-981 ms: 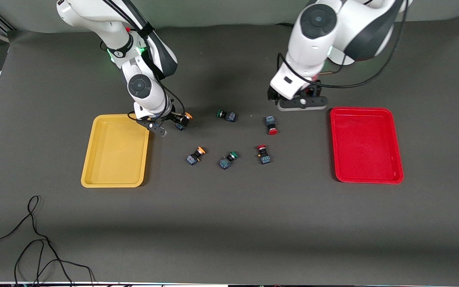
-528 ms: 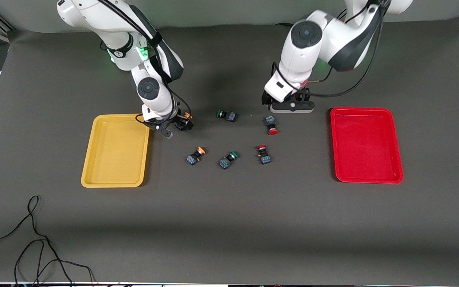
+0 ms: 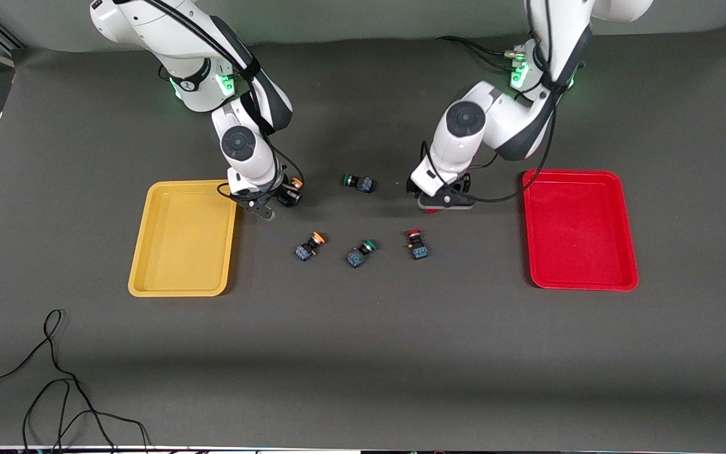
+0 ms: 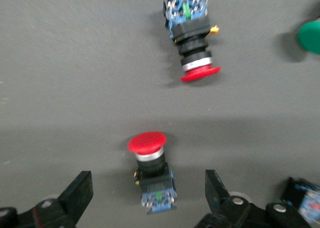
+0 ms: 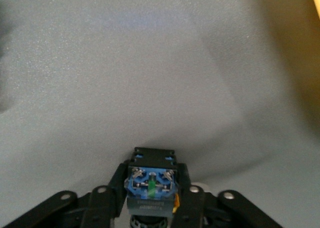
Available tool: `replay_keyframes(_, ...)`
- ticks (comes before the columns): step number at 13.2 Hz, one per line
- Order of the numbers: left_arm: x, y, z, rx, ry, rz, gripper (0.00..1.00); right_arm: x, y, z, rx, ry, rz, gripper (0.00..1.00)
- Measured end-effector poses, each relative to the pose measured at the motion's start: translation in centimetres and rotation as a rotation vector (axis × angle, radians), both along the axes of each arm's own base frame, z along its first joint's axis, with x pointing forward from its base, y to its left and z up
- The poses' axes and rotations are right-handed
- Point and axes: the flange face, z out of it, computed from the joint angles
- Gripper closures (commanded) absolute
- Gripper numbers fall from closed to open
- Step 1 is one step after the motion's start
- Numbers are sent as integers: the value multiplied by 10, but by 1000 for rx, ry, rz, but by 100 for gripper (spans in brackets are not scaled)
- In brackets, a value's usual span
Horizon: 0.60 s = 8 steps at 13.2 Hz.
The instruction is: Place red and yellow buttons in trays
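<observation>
My right gripper (image 3: 280, 197) is shut on a yellow button (image 3: 292, 191) low over the table beside the yellow tray (image 3: 181, 287). In the right wrist view the button's blue body (image 5: 150, 184) sits clamped between the fingers (image 5: 107, 198). My left gripper (image 4: 149, 187) is open and is coming down over a red button (image 4: 150, 163) lying on the table. In the front view this gripper (image 3: 442, 200) hides most of that button. A second red button (image 3: 417, 244) and a second yellow button (image 3: 310, 244) lie nearer the front camera. The red tray (image 3: 580, 280) is empty.
Two green-capped buttons lie on the table, one (image 3: 358, 183) between the grippers and one (image 3: 361, 252) between the loose yellow and red buttons. A black cable (image 3: 54, 378) lies near the front edge at the right arm's end.
My left arm has come down and toward the front camera, bringing its open gripper above the red button. My right gripper has come down and closed in on the yellow button.
</observation>
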Motion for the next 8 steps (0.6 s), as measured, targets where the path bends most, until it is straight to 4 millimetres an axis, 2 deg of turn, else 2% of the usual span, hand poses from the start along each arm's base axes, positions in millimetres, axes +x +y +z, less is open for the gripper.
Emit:
replay_keyframes(2,-2,0,-21,2,15,0,3,1,2,11,0,11,3,100)
replay_keyframes(4,-5,0,-30,10,29,-2,14,4,5,46,6,29,9,100)
replay_keyframes(5,-7,-1,-33,13,34,-7,25,7,0,71,10,41,13,100)
replay_keyframes(6,-10,-3,-36,16,39,-12,43,14,-13,95,17,52,27,100)
replay_keyframes(7,-12,-5,-40,20,46,-16,55,23,-38,116,29,62,46,100)
replay_keyframes(8,-13,-5,-42,22,50,-17,64,35,-71,133,49,72,72,100)
